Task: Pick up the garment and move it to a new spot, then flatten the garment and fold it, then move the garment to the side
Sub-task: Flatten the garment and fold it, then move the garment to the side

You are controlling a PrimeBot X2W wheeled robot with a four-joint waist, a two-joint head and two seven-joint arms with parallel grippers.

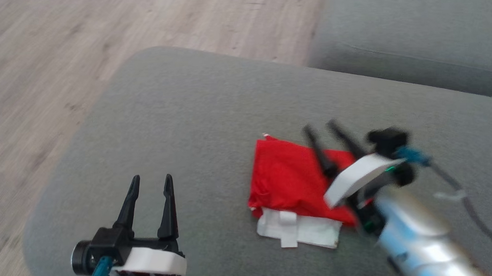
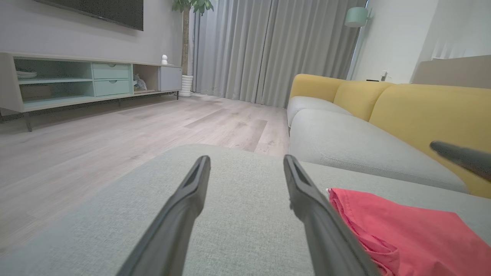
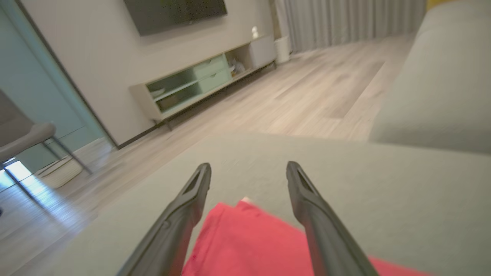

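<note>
— Right gripper (image 1: 319, 126): fingers apart, nothing between them. It sits over the far right part of the red garment (image 1: 286, 178). Agree?

— Agree. The right wrist view shows both fingers spread with the red cloth (image 3: 245, 241) beneath and between them. The arm is blurred in the head view, so I cannot tell whether the tips touch the fabric.

— Garment position?

— On the grey cushion (image 1: 186, 116), lying as a compact folded rectangle. A white panel (image 1: 301, 229) shows along its near edge.

— Step in hand, as I judge it: folding looks done, so shifting it to the side remains.

— Notes for doing that well:
- Pinch an edge through all the layers, not only the top one.
- Keep the stack low and let it slide rather than hang.
- If the top layer alone is lifted, the fold will likely open.
- A second grip on the opposite edge would keep it square.

— Pose?

— The right forearm enters from the lower right, with its fingers angled up and left across the cloth. Left gripper (image 1: 151, 177) is also spread and empty. It is low over bare cushion to the garment's left, fingers pointing away from the robot, clear of the fabric.
</note>
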